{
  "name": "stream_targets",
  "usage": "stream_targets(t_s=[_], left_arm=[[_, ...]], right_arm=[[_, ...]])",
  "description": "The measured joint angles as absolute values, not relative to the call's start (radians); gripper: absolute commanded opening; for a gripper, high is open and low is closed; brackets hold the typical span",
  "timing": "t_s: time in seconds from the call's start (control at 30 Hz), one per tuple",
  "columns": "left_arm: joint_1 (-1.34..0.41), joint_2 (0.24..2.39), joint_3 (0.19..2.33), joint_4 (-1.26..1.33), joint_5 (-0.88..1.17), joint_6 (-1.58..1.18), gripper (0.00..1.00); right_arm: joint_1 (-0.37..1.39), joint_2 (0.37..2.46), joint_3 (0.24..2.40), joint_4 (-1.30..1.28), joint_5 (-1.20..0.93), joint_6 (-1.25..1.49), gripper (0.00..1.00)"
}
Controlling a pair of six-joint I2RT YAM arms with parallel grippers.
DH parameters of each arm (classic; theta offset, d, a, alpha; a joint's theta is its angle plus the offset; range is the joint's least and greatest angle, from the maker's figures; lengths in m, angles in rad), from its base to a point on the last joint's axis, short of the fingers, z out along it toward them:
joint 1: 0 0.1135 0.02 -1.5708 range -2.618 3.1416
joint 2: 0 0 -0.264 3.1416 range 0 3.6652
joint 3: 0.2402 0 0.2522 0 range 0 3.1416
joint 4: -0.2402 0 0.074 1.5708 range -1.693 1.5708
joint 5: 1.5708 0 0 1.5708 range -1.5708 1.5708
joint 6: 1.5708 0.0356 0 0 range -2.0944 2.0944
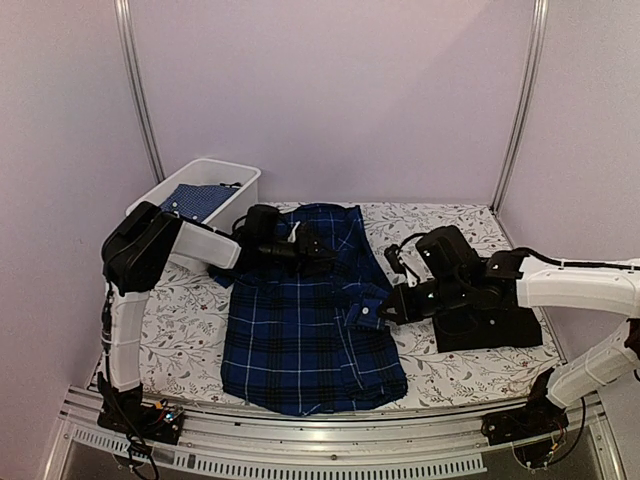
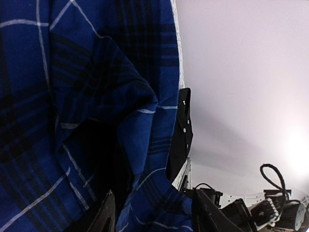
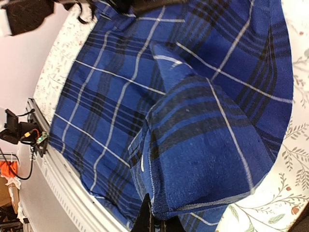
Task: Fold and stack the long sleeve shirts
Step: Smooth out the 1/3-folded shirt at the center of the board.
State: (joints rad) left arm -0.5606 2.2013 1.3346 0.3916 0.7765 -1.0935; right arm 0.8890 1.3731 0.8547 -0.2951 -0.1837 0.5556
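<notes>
The navy-and-blue plaid shirt [image 1: 300, 330] lies spread flat in the middle of the table. My left gripper [image 1: 318, 250] is at its collar end. In the left wrist view the jaws [image 2: 153, 210] stand apart with a fold of plaid cloth [image 2: 96, 96] between them. My right gripper [image 1: 388, 312] is shut on the shirt's sleeve cuff [image 1: 371, 310], holding it over the shirt's right side. The cuff [image 3: 203, 159] fills the right wrist view above the closed fingertips [image 3: 155, 220]. The black shirt [image 1: 490, 325] lies folded at the right under my right arm, and also shows in the left wrist view [image 2: 182, 135].
A white bin [image 1: 235, 180] with blue patterned cloth inside stands at the back left. The table has a floral cover [image 1: 180, 320]. A metal rail [image 1: 330, 425] runs along the near edge. Two upright poles stand at the back.
</notes>
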Motion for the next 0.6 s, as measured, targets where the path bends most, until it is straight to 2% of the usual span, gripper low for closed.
stream_targets(t_s=[0.13,0.3,0.5,0.6], left_arm=[[-0.550,2.168,1.262,0.414,0.736,-1.104,0.34],[-0.506,2.021,1.079,0.434,0.699,-1.076,0.25],[-0.506,1.926,0.953,0.530,0.680,-1.083,0.21],[-0.530,1.927,0.933,0.583,0.670,-1.113,0.21]], right_arm=[[0.881,1.337,1.032,-0.408,-0.177,0.525,0.00],[0.840,1.436,1.363,-0.468,-0.200,0.473,0.00],[0.821,1.810,1.973,-0.521,-0.271,0.361,0.00],[0.813,1.962,2.172,-0.533,-0.345,0.311,0.00]])
